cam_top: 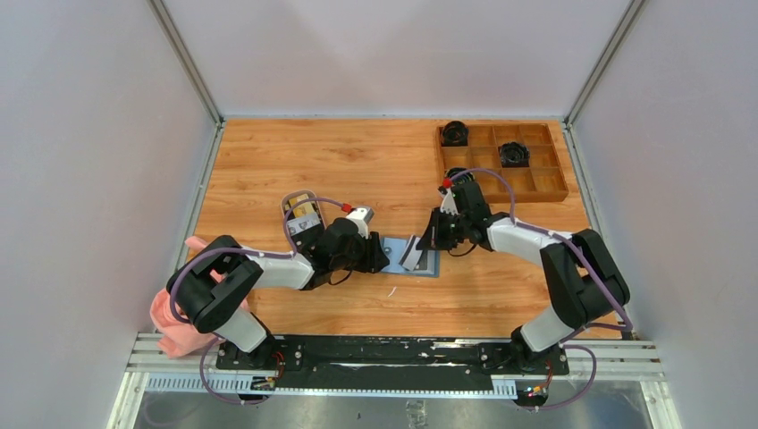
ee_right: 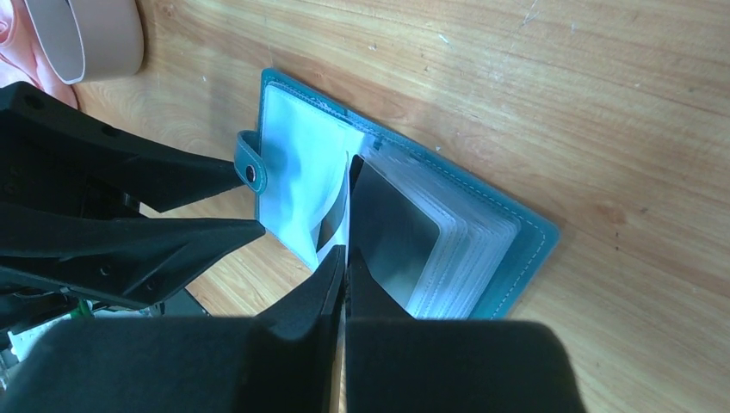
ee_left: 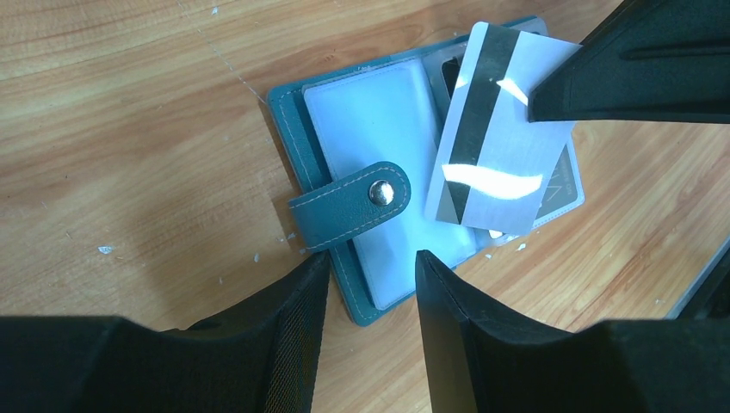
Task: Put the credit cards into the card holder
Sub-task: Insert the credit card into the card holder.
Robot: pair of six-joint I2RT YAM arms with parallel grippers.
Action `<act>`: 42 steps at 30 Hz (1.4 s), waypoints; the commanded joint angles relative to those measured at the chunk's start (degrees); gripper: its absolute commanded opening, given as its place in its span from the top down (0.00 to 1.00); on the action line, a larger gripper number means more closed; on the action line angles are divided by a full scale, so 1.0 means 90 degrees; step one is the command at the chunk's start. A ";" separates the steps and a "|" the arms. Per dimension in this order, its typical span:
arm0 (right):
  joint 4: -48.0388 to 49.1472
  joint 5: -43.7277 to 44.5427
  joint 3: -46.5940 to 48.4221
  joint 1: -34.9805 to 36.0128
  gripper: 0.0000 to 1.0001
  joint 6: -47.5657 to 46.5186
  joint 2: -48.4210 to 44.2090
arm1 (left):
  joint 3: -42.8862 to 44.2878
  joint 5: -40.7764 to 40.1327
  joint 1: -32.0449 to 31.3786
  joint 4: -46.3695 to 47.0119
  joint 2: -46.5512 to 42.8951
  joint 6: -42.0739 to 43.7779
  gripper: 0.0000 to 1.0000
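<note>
Open teal card holder, clear pockets showing.
Your right gripper pinches the white, dark-striped credit card at its two o'clock, seen from the left wrist; your left gripper has its jaws apart.

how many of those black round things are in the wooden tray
2 in plain view: one black round piece in the wooden tray's far-left corner compartment, another in a middle-row compartment. The right arm covers the tray's near-left corner, so a third may be hidden there.
</note>
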 commanded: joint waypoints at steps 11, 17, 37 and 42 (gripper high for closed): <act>-0.0814 -0.0610 0.0490 0.0155 1.00 -0.0178 0.0829 | -0.0031 0.0117 0.0047 -0.0372 0.0142 0.0206 0.52; -0.1068 -0.0921 0.0716 0.0152 1.00 -0.0282 0.1071 | 0.0023 0.0251 0.0071 -0.0372 0.0127 0.0411 0.52; -0.1563 -0.0820 0.0694 -0.0042 1.00 0.0586 0.1148 | 0.0082 0.0398 0.0269 -0.0372 0.0069 0.0724 0.51; -0.1666 -0.0916 0.0713 -0.0041 1.00 0.0752 0.1178 | 0.0084 0.0433 0.0279 -0.0372 0.0099 0.0712 0.51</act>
